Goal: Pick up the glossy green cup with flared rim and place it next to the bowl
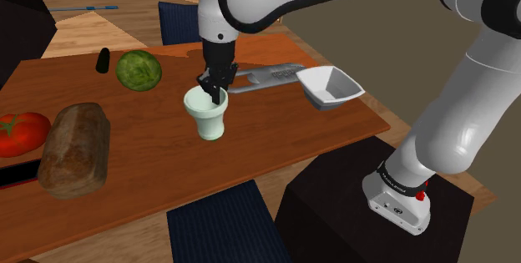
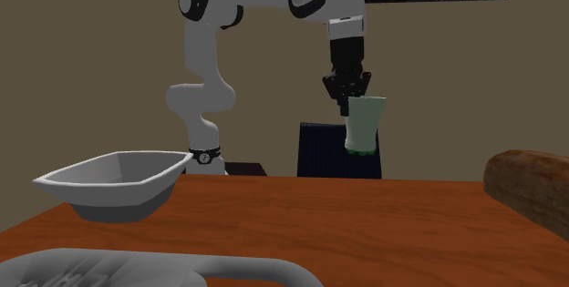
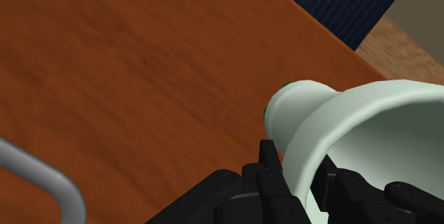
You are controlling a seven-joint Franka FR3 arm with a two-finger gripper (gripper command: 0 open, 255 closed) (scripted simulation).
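A pale green cup (image 1: 206,113) with a flared rim hangs in the air above the brown table (image 1: 250,153). My black gripper (image 1: 215,86) is shut on its rim from above, one finger inside and one outside. In the second exterior view the cup (image 2: 365,123) hangs well above the tabletop under the gripper (image 2: 346,103). The wrist view has the cup (image 3: 341,123) tilted, its wall clasped between the fingers (image 3: 270,162). The white angular bowl (image 1: 332,86) stands near the table's edge to the shoulder view's right of the cup; it also stands on the table (image 2: 114,183).
A grey metal utensil (image 1: 267,76) lies between cup and bowl. A bread loaf (image 1: 73,149), a tomato (image 1: 21,132), a green melon (image 1: 139,69) and a small black object (image 1: 103,59) sit toward the shoulder view's left. Dark blue chairs (image 1: 221,224) stand at the table.
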